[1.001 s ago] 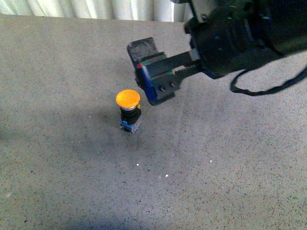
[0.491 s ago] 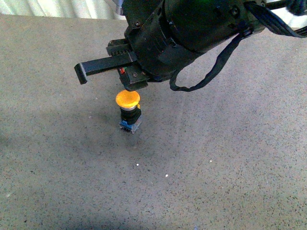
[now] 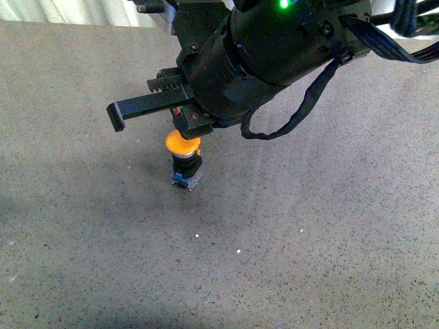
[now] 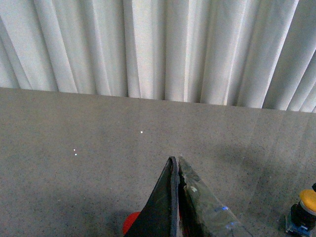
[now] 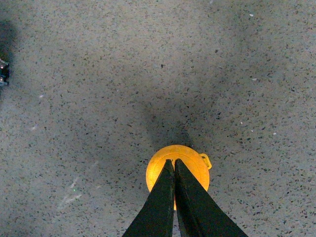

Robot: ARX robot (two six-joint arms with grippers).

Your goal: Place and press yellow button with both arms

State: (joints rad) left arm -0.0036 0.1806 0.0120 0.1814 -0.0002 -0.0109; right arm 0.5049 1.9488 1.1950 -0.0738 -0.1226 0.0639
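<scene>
Front view first: the yellow button [image 3: 182, 144] stands upright on the speckled grey table [image 3: 329, 247], cap up, blue base block down. The right arm [image 3: 274, 48] hangs right over it with its green light lit, and its lower end covers the back edge of the cap. From here we cannot tell whether anything touches. The left arm does not show in this view.

Over to the left wrist view. The left gripper [image 4: 174, 162] has its fingers pressed flat together with nothing between them, tips over bare table, the pale curtain [image 4: 148, 49] beyond. The button is in sight but well apart from these tips. A red patch [image 4: 131, 222] peeks out under the fingers, and there is too little of it for us to name.

Now the right wrist view, and this is the one we want. The right gripper [image 5: 174, 165] is clenched and empty, two fingers closed into a single wedge, with the tip over the middle of the yellow dome.

So we judge the button to be placed and the press to be the step in hand. We would drive straight down along the button's own axis and keep that wedge on the dome's centre. The base looks small under a wide cap, so an off-centre or slanted push could tip it or skid it across the table. We would go gently and ease off once the cap bottoms out.
</scene>
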